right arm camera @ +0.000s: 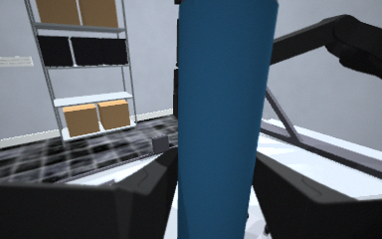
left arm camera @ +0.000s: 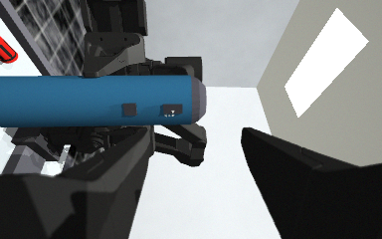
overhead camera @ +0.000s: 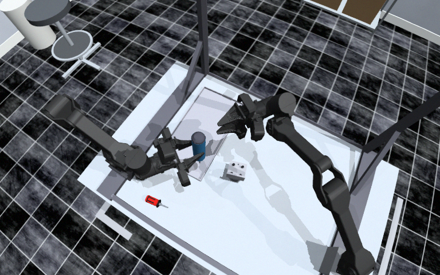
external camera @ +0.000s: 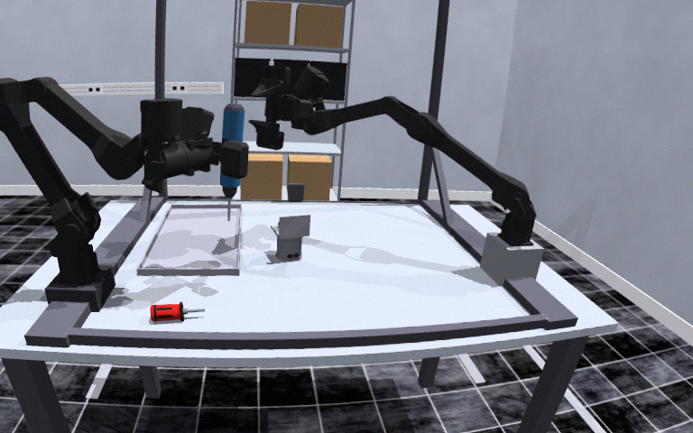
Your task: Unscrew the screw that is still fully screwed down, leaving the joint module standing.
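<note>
The electric screwdriver [overhead camera: 199,149] [external camera: 233,122] [left arm camera: 90,101] [right arm camera: 224,100] is upright, bit down, above the tray. My right gripper [overhead camera: 197,149] [right arm camera: 213,155] is shut on its blue barrel. My left gripper [overhead camera: 217,128] [external camera: 252,108] is open and empty, beside and above the barrel's top. The left wrist view shows two small dark patches on the barrel; the slider's setting is unclear. The joint module [external camera: 289,248] stands upright on the table, with the grey bracket [overhead camera: 236,169] [external camera: 294,226] on top. Dark screw heads show on it; their heights are hard to tell.
A shallow tray [overhead camera: 213,156] [external camera: 189,271] lies below the electric screwdriver, beside the joint module. A red screwdriver [overhead camera: 152,200] [external camera: 167,312] [left arm camera: 7,52] lies near the table's front edge. Dark frame posts [external camera: 160,56] [external camera: 434,102] stand at the table's back.
</note>
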Robot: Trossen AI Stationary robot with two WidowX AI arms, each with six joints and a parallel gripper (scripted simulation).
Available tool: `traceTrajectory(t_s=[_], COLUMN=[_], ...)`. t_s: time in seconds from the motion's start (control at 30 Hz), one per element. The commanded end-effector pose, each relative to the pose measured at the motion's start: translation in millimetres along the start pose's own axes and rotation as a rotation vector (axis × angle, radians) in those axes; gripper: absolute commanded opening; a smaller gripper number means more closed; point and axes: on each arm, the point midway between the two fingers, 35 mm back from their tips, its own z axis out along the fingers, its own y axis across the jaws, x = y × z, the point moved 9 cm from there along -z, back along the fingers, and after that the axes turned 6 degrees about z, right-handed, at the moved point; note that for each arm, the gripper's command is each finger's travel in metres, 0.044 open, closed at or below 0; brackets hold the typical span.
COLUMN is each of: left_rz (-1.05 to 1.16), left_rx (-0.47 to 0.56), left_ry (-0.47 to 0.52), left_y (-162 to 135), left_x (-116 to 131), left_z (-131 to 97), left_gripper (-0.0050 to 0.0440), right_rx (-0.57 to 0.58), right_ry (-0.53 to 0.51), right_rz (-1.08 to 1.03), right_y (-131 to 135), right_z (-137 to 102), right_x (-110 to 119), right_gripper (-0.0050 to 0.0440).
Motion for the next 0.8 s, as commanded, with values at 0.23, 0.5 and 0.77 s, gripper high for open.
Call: traceTrajectory(t_s=[0.23, 0.5, 0.77], left_rz=[-0.065, -0.067, -0.056], left_rx=[0.004, 0.007, 0.004], left_ry=[-0.011, -0.002, -0.006], left_y=[-29, -30, -24], left_x=[-8, -10, -8], left_z=[28, 46, 46], left_gripper=[0.025, 0.025, 0.0226], right_rx=[-0.008, -0.008, -0.008], right_ry=[-0.034, -0.034, -0.034], right_rz=[-0.048, -0.048, -0.048], right_y=[2, 2, 2], right_z=[1, 1, 1], right_x=[-15, -15, -15], right_gripper=[0.0165, 0.0165, 0.0165])
